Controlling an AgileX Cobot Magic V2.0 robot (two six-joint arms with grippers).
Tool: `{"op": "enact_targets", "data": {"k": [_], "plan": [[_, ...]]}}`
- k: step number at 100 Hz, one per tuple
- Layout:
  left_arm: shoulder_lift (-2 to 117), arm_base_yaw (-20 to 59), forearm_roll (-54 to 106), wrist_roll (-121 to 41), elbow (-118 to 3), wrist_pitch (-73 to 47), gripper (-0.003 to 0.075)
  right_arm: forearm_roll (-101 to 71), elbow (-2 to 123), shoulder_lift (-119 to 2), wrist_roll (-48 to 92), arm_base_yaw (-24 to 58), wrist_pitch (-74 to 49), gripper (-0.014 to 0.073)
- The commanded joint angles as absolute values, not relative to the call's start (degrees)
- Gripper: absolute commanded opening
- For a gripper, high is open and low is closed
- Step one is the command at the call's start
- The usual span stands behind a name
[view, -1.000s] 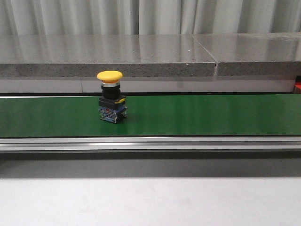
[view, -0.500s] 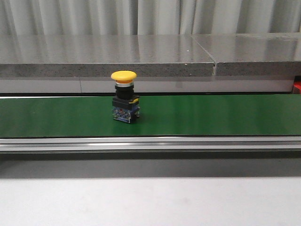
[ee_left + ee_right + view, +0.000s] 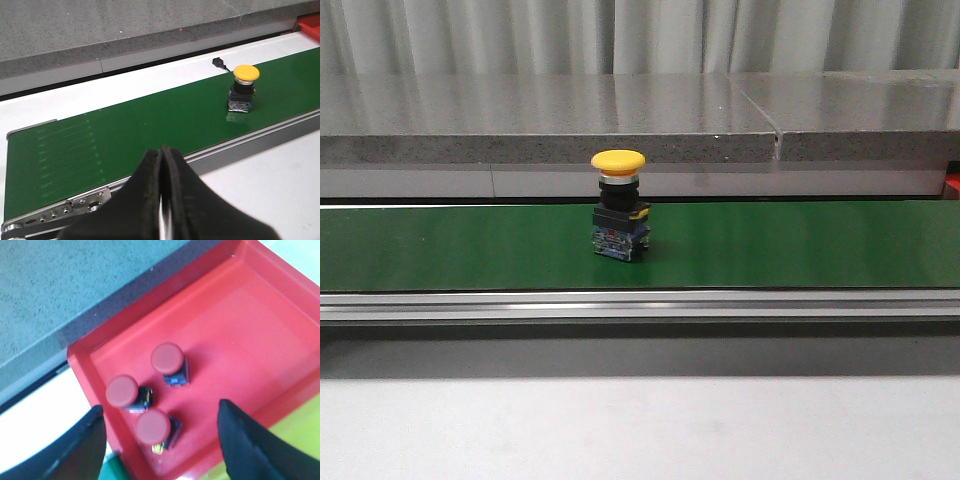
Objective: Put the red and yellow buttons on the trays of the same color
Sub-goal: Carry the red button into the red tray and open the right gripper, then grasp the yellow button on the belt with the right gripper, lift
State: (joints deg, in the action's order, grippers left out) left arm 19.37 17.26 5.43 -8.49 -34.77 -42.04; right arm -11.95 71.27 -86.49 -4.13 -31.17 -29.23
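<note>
On the green conveyor belt (image 3: 800, 245), just left of centre in the front view, a yellow button (image 3: 619, 205) is seen standing upright, its long axis vertical, the mushroom cap pointing up and the black-and-blue contact block resting on the belt. A grey stone ledge (image 3: 550, 115) is seen running behind the belt, with pale tabletop (image 3: 640, 430) filling the lower part of the frame. In the left wrist view the same button is shown at the upper right, well apart from the left tool (image 3: 162, 200), whose dark fingers are pressed together with nothing between them. In the right wrist view a red tray (image 3: 260, 330) is seen holding three red buttons (image 3: 167, 359) clustered near its lower left corner, each cap facing the camera; two sit just beside each other, the third slightly apart. The fingers of the right tool (image 3: 160, 455) are held wide apart at the lower edge of the frame, empty, above the tray.
</note>
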Motion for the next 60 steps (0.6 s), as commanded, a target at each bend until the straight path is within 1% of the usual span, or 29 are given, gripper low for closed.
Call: {"op": "enact_targets", "data": {"k": [1, 14, 28, 60], "plan": [[19.86, 17.63, 6.37, -7.77, -36.36, -38.20, -0.0021, -11.88, 69.56, -80.98, -3.27, -30.85, -26.11, 0.0489], [19.86, 17.63, 6.37, -7.77, -36.36, -38.20, -0.0021, -11.60, 65.02, -76.68, -3.04, -29.72, -26.11, 0.0489], [19.86, 17.63, 6.37, -7.77, -36.36, -38.20, -0.0021, -9.07, 61.41, -72.73, -2.97, -26.46, -26.80, 0.0489], [19.86, 17.63, 6.37, -7.77, -36.36, -38.20, -0.0021, -7.47, 60.28, -69.99, -2.97, -13.98, -37.06, 0.0489]]}}
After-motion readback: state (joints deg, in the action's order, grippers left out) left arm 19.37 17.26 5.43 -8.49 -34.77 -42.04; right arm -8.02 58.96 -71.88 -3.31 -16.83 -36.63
